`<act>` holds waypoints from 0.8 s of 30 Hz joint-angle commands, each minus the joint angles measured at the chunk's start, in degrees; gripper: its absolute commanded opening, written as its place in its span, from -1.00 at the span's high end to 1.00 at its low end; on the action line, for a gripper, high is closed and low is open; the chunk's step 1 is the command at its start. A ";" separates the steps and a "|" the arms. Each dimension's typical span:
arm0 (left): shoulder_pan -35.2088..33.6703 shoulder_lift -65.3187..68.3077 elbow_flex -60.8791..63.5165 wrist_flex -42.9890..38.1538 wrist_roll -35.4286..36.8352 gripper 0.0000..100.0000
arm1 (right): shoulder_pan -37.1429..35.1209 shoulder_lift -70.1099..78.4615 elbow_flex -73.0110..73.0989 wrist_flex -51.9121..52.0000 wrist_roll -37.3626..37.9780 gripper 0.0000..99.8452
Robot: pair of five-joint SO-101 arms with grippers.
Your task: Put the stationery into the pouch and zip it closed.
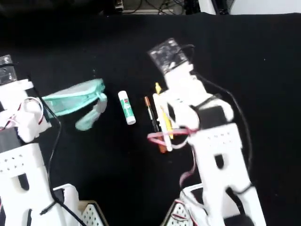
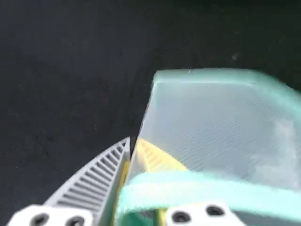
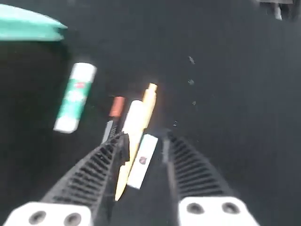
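Right gripper (image 3: pixel 145 137) open, high above pens (image 3: pixel 149 96), nothing held | left gripper (image 2: pixel 134 155) clamped on pouch (image 2: pixel 221 127) rim | advise: centre, close on one pen only.

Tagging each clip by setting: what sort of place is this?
Probably a lab or workshop bench rigged for robot trials: a table draped in black cloth, loose cables beyond its far edge, and a glue stick and pens laid out.
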 commanded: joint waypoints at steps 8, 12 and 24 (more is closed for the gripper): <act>0.92 0.62 2.68 -0.62 0.35 0.94 | -5.63 28.62 -6.90 -14.42 -5.10 0.66; 0.92 0.62 -0.13 -1.58 -0.09 0.93 | -7.03 38.73 -15.34 -10.73 -5.10 0.66; 1.01 0.62 3.91 -3.08 0.44 0.94 | -11.34 55.34 -35.82 -7.30 -8.97 0.66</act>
